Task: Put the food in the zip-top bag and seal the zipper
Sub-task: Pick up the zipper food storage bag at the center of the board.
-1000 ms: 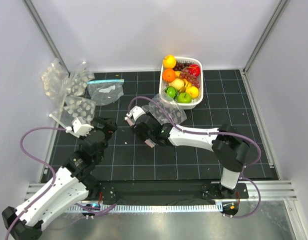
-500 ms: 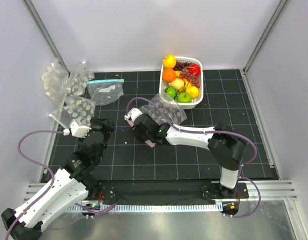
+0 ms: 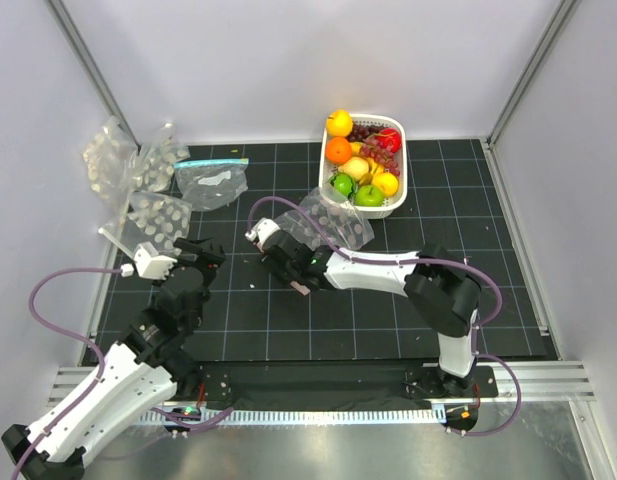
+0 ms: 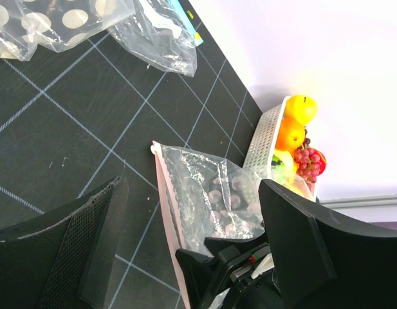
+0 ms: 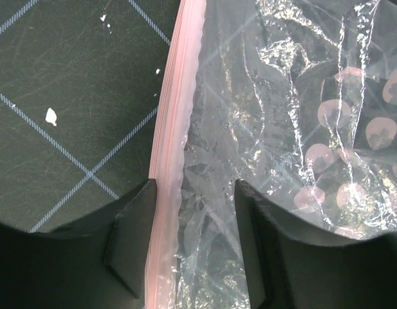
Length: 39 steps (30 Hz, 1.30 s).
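Observation:
The zip-top bag (image 3: 338, 222) lies flat and empty on the black mat, just in front of the basket. Its pinkish zipper (image 5: 169, 161) runs along its left edge. The food (image 3: 360, 160), an orange, a lemon, grapes and green apples, sits in the white basket (image 3: 402, 160). My right gripper (image 3: 291, 265) is open and low over the bag's mouth. In the right wrist view the gripper (image 5: 195, 193) has the zipper and a band of clear plastic between its fingers. My left gripper (image 3: 193, 255) is open and empty, left of the bag (image 4: 211, 193).
Several spare dotted bags (image 3: 153, 215) lie piled at the back left by the wall. A flat clear bag with a teal strip (image 3: 213, 180) lies beside them. The right arm's cable (image 3: 288, 200) loops over the bag.
The right gripper has come down a little at the bag's mouth. The left gripper has drawn slightly left, away from the bag.

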### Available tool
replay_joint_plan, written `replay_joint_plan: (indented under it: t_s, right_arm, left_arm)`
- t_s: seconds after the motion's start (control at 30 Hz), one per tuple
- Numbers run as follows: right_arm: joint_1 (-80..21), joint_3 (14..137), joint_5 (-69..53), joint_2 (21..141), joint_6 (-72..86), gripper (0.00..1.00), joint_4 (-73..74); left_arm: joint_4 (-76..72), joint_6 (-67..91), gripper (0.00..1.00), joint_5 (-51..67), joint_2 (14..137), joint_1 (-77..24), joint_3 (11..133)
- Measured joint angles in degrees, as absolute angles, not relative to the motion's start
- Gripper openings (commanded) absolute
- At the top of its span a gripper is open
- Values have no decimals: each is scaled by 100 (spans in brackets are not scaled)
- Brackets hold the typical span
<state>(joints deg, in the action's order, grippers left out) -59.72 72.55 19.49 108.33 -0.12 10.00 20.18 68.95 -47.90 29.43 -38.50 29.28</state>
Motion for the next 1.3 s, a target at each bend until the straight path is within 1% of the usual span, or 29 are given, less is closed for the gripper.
replay_joint_plan:
  t_s: [0.07, 0.1, 0.13, 0.17, 0.23, 0.27, 0.43, 0.57, 0.73, 1.0, 1.13, 1.3]
  right_arm:
    - [-5977, 7306, 1990, 10871, 21, 47, 1039]
    - [-5979, 7314, 2014, 10881, 30, 39, 1048]
    - [-5979, 7330, 2045, 10890, 30, 34, 1085]
    - [-5979, 7349, 2069, 10903, 38, 23, 1114]
    - [-5979, 7380, 2130, 10914, 73, 12, 1144]
    - [-5979, 7384, 2174, 10914, 86, 1, 1157]
    - [-5979, 7347, 2344, 10881, 174, 1, 1105]
    - [-5979, 6958, 2399, 10503, 276, 1, 882]
    - [-5977, 6152, 2416, 9483, 495, 1, 325]
    - [-5714, 5304, 2235, 8173, 1017, 1, -617]
    - [-5513, 4976, 2038, 7806, 1328, 1, -891]
    - [-5454, 4860, 1813, 7712, 1531, 1, -1024]
  left_arm:
    - [2023, 6901, 86, -4807, 2928, -3850, 2926]
    - [2023, 6901, 86, -4814, 2928, -3850, 2923]
    - [2025, 6904, 86, -4821, 2930, -3850, 2921]
    - [2036, 6904, 86, -4823, 2934, -3850, 2921]
    - [2045, 6904, 86, -4825, 2952, -3850, 2921]
    - [2047, 6904, 86, -4825, 2965, -3850, 2921]
    - [1986, 6792, 86, -4772, 3039, -3850, 2921]
    - [1573, 6316, 89, -4379, 3280, -3850, 2919]
    - [926, 5706, 90, -3557, 3754, -3850, 2919]
    - [-56, 5048, 91, -2058, 4366, -3857, 2919]
    - [-644, 4971, 91, -1439, 4676, -3857, 2886]
    - [-1103, 4897, 91, -930, 4969, -3857, 2856]
